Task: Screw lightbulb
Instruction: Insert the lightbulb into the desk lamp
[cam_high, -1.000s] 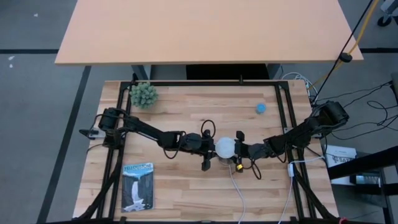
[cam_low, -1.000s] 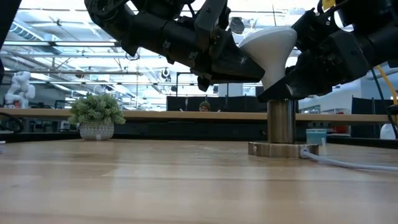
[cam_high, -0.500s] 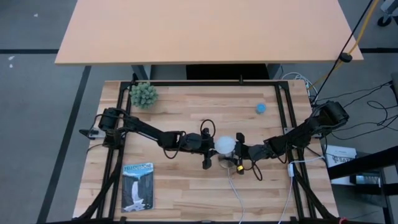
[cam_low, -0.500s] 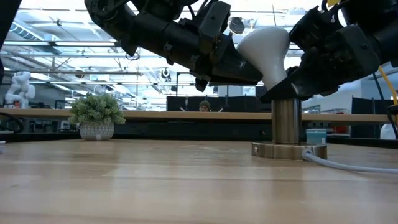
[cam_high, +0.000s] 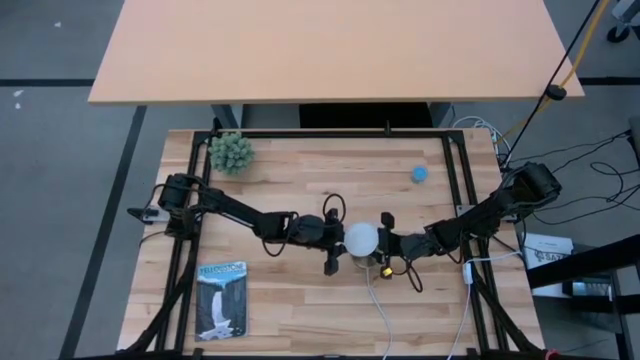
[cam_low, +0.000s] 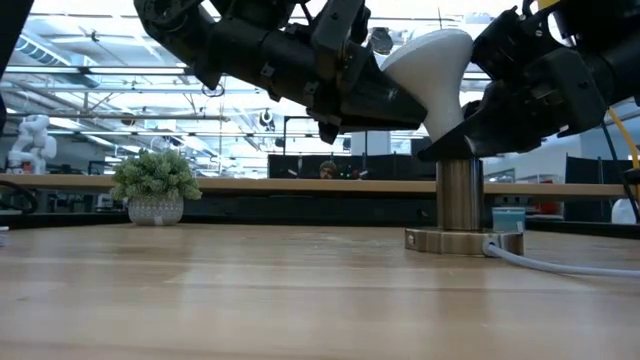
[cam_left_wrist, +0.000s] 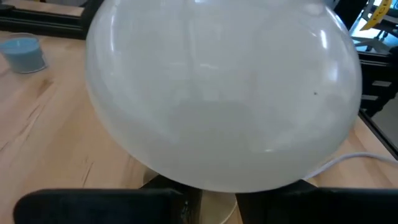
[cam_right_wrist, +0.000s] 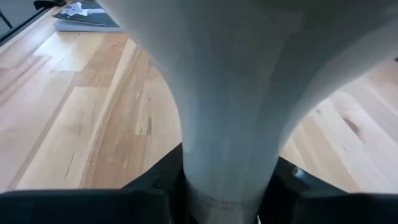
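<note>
The white lightbulb (cam_high: 361, 238) stands tilted over the silvery socket post (cam_low: 460, 195) at the table's middle, its narrow end down at the post's top. The dome fills the left wrist view (cam_left_wrist: 224, 93). My left gripper (cam_high: 340, 238) comes from the table's left and is shut on the dome. My right gripper (cam_high: 385, 245) comes from the right and is shut on the bulb's neck (cam_right_wrist: 227, 143). The socket's round base (cam_low: 463, 241) rests flat on the table, with a white cord (cam_low: 560, 262) leading off. My left gripper holds the bulb's dome (cam_low: 405, 70), coming level from the table's left. The dome itself hides where the fingers meet it. The bulb leans with its dome toward this gripper and its narrow end down at the socket. My right gripper pinches the bulb's narrow neck just above the grey screw base (cam_right_wrist: 221, 199), one finger (cam_right_wrist: 158, 186) on each side. It comes from the table's right, slanting slightly down. The gripper hides the joint between bulb and socket in the low view (cam_low: 455, 140).
A small potted plant (cam_high: 231, 152) stands at the far left. A small blue object (cam_high: 420, 173) sits at the far right. A booklet (cam_high: 221, 298) lies at the near left. The cord (cam_high: 385, 310) runs toward the near edge.
The bulb has rocked in both grippers: its dome tipped toward the far edge, then came back to nearly its earlier lean. My left gripper has stayed shut on it, my right has closed further, and both have barely shifted.
</note>
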